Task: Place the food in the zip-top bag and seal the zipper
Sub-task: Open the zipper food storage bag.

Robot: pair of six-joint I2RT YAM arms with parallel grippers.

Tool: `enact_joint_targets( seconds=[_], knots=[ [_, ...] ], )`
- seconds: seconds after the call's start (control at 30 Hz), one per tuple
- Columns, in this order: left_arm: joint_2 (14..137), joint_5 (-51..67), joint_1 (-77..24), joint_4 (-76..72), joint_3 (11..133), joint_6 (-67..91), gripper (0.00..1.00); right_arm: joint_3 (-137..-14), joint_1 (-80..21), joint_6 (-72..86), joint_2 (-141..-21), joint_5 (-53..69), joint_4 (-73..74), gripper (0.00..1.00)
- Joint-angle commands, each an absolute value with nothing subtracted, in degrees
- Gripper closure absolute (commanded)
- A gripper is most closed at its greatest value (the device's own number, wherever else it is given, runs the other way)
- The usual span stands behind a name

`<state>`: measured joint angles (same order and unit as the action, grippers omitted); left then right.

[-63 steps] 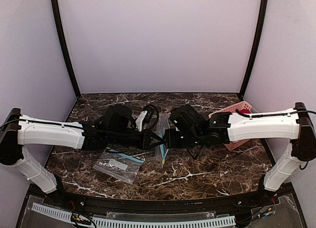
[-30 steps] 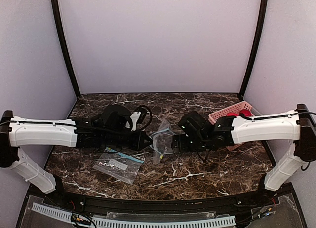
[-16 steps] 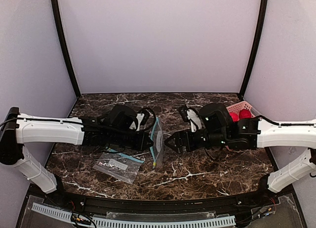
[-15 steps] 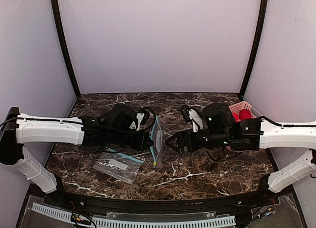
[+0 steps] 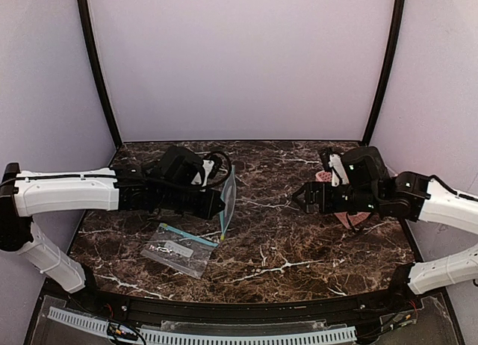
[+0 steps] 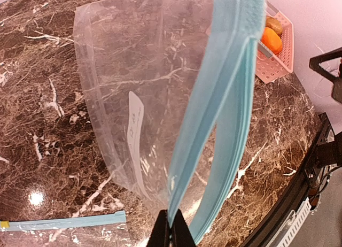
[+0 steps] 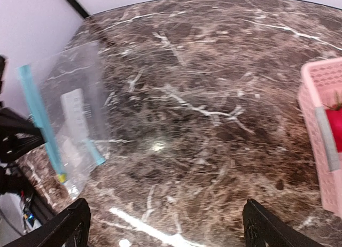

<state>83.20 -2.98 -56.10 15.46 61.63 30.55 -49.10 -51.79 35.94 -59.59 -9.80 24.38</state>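
The clear zip-top bag (image 5: 229,197) hangs upright left of the table's middle, pinched at its teal-blue zipper strip (image 6: 224,102) by the closed left gripper (image 5: 217,205).
The strip's two tracks part into a narrow mouth turned right. Bare dark marble table (image 5: 276,255) lies wide between the bag and the right gripper (image 5: 302,199), whose jaws stand wide and empty. Half a second ago that gripper was just beside the bag; it has drawn back right to the pink slatted plastic basket (image 6: 278,65) at the far right edge, where the round food pieces (image 6: 271,39) sit. A second flat clear bag (image 5: 179,248) lies near left.
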Motion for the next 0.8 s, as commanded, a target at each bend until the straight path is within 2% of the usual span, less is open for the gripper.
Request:
enact_joint_targets(
  seconds=[0.0, 0.33, 0.77],
  knots=[
    [81.04, -7.38, -55.64, 23.93, 63.18, 27.10, 0.99, -51.99, -41.94, 35.42, -60.43, -11.31, 33.98, 0.03],
    [79.96, -6.23, -55.30, 23.31, 60.11, 28.39, 0.99, -55.55, -20.60, 28.05, -68.98, -9.63, 34.90, 0.03],
    [79.76, -3.95, -55.37, 18.13, 58.11, 30.68, 0.99, -61.18, -6.17, 21.98, -87.83, -5.74, 24.05, 0.07]
  ],
)
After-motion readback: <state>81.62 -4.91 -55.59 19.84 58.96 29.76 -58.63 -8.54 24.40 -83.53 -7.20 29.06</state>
